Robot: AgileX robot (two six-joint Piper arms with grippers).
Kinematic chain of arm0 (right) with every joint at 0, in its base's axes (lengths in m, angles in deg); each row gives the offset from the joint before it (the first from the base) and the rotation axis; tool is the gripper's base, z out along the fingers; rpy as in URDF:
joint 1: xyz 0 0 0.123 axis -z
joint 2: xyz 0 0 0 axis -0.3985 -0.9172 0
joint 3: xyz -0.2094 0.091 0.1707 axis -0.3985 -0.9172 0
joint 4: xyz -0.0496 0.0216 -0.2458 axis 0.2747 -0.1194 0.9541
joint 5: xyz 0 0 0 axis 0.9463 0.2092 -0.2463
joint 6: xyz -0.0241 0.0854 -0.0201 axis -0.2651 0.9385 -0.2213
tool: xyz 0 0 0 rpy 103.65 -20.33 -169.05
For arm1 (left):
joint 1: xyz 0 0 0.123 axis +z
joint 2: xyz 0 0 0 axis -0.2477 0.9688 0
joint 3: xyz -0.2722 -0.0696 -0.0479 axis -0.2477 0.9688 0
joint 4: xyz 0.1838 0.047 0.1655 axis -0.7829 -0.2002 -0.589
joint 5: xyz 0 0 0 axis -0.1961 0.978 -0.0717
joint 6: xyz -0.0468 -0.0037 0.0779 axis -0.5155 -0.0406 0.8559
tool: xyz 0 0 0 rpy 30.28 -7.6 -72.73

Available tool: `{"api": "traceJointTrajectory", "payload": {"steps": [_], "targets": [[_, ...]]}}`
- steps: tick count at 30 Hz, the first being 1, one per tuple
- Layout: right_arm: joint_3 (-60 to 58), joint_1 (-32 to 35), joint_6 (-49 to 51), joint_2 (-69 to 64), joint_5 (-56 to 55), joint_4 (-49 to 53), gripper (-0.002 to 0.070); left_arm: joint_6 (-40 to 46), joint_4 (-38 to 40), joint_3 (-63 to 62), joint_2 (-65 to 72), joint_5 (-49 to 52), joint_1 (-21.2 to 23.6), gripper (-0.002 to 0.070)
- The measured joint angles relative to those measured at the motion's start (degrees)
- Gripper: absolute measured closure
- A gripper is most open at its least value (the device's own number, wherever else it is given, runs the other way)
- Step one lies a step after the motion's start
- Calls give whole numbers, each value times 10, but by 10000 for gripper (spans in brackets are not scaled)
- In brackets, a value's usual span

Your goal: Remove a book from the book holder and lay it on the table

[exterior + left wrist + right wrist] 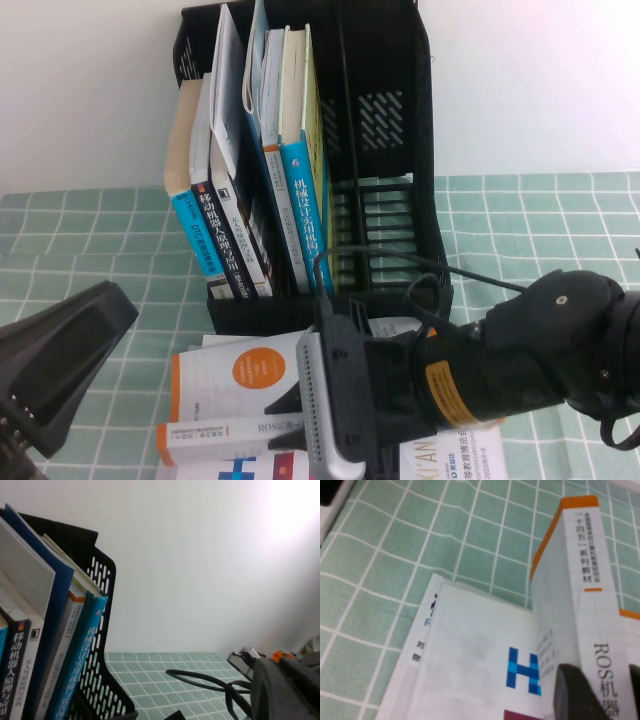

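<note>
Right arm low over the books lying on the table, in front of the book holder.

In the high view's lower centre, the right gripper [300,425] sat at the white, orange-edged book [235,395], whose spine [582,605] passed between the dark fingertips [572,690] in the wrist view; it seemed clamped on it, though contact was hard to confirm. The black book holder [390,150] stood at upper centre, several books [285,160] upright inside. The left gripper [60,360] hung at lower left; its opening could not be told.

A white book [235,400] with orange edges is tilted up at the right gripper. The black book holder [390,180] behind it holds upright books.
</note>
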Motion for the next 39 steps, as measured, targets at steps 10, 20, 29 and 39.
{"api": "traceJointTrajectory", "payload": {"steps": [10, 20, 29, 39], "targets": [[-9, 0, 86, 5, -1, 0, 230, -8, 0, 0, 0, -1, 0, 678], [8, 0, 64, 11, 18, 0, 272, -11, -1, 0, -13, -12, 31, 678], [76, 0, -103, 105, 374, -12, 633, -12, -75, 0, -71, -16, 198, 677], [89, 0, -536, 238, 787, -507, 676, -2, -355, 1, -80, -18, 341, 677]]}}
